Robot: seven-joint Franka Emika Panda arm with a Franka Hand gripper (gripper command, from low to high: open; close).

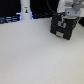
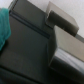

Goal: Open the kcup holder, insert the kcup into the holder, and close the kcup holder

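A broad pale table (image 1: 35, 57) fills the lower exterior view, smooth and bare. At the upper right stands the kcup holder (image 1: 62, 29), a black boxy unit, with the white arm bent down so the gripper (image 1: 68, 19) sits at its top. The wrist view shows glossy dark panels (image 2: 30, 55), two grey blocks (image 2: 62, 22) and a teal patch (image 2: 4, 27); whether the jaws are parted or clenched cannot be told.

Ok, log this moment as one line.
phase: reaching holder | gripper: at kcup holder top, state unclear | drawer: appears closed | kcup: not visible
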